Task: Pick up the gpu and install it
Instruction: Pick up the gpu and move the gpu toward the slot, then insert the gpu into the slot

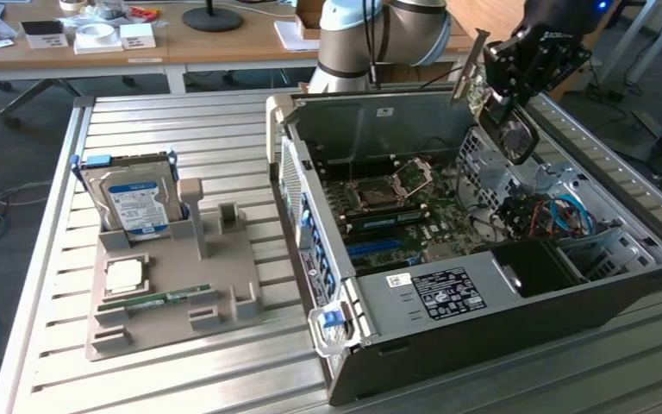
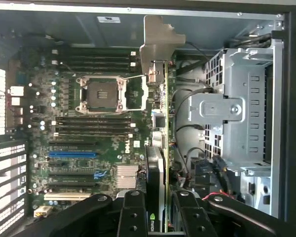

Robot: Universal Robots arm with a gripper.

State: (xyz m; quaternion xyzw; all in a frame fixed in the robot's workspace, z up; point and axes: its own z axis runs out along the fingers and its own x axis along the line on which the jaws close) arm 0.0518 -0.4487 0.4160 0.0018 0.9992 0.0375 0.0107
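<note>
Your gripper (image 2: 160, 213) pinches the gpu (image 2: 156, 173) edge-on over the motherboard (image 2: 113, 143); its long axis lies crosswise to the motherboard's blue slot (image 2: 72, 154).

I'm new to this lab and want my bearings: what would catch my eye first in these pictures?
The open computer case on the slatted table, its motherboard bared, dominates the exterior view's right half. Over it, toward that view's upper right, the end effector grips the gpu edge-on above the board. On the exterior view's left, a hard drive stands upright in a tan holder.
</note>
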